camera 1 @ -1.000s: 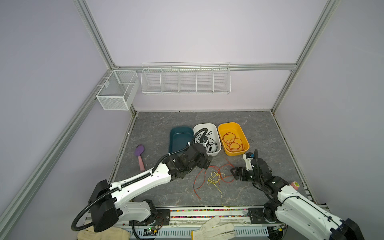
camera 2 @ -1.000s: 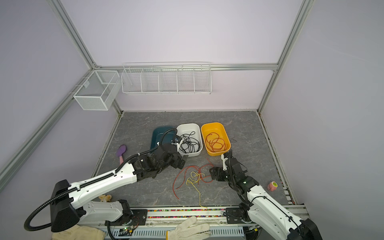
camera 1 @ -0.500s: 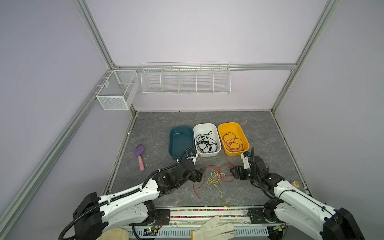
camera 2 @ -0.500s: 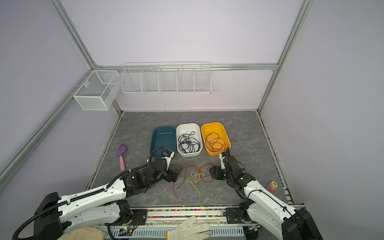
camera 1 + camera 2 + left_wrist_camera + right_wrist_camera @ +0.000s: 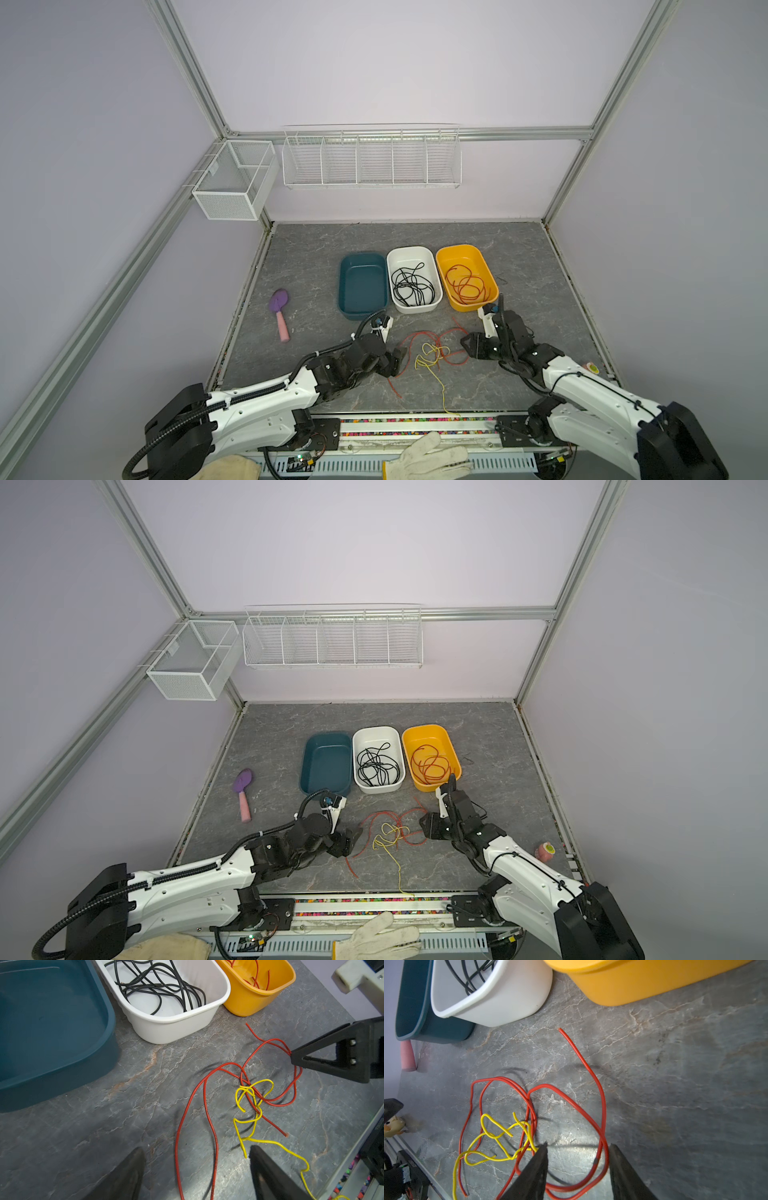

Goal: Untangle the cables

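A red cable (image 5: 417,333) and a pale yellow cable (image 5: 432,361) lie knotted together on the grey table, in both top views and in both wrist views (image 5: 204,1093) (image 5: 488,1132). My left gripper (image 5: 398,358) sits low at the tangle's left edge. It is open, and two strands of the red loop run between its fingers (image 5: 195,1148) untouched. My right gripper (image 5: 467,345) is at the tangle's right edge, also open, with red loops lying between its fingers (image 5: 578,1144). Black cables (image 5: 413,286) fill the white bin, and another red cable (image 5: 467,284) lies in the yellow bin.
A teal bin (image 5: 341,286), a white bin (image 5: 390,270) and a yellow bin (image 5: 490,274) stand in a row behind the tangle. A purple and pink scoop (image 5: 279,309) lies to the left. A work glove (image 5: 424,457) rests on the front rail.
My left arm pulled back from the white bin and came down at the tangle's left side. Both grippers' jaws have narrowed; the right one stayed by the red loops.
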Controlling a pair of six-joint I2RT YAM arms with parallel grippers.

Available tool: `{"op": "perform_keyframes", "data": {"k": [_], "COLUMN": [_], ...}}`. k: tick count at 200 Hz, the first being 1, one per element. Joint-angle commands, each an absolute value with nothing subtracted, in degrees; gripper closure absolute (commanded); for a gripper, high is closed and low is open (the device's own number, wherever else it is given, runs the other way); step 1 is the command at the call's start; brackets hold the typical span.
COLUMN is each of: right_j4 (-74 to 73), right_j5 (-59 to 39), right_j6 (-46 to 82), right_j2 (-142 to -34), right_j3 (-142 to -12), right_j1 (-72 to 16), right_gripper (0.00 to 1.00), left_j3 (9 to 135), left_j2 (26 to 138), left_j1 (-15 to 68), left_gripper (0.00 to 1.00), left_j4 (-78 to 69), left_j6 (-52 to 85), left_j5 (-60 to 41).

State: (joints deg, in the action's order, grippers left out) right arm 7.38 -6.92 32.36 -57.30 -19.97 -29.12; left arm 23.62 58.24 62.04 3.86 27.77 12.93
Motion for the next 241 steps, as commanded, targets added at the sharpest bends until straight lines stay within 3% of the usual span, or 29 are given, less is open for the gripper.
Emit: {"op": "perform_keyframes", "data": {"k": [1, 81, 174, 241], "right_j4": [6.68, 7.16, 5.66, 2.87], "right_j5": [-6.95, -7.47, -11.35, -15.33], "right_j6": [31.75, 31.38, 30.23, 29.57], "right_j2": [-57.81, -61.66, -63.46, -60.27], "right_j3": [-21.38, -22.59, -22.92, -21.82], "right_j1": [-29.17, -29.14, -29.1, -29.66], "right_gripper": [0.53, 0.57, 0.84, 0.94], "left_j3": [22.32, 21.5, 21.58, 22.87], "left_j2": [57.82, 58.35, 64.27, 70.73], "left_j1": [62.49, 62.67, 63.19, 64.09], "left_gripper": [0.23, 0.29, 0.37, 0.4], "left_j4": [0.8, 0.32, -3.01, -7.17], "left_j6": [30.13, 30.54, 29.8, 29.97], "left_j5": [12.37, 13.53, 10.26, 8.51]}}
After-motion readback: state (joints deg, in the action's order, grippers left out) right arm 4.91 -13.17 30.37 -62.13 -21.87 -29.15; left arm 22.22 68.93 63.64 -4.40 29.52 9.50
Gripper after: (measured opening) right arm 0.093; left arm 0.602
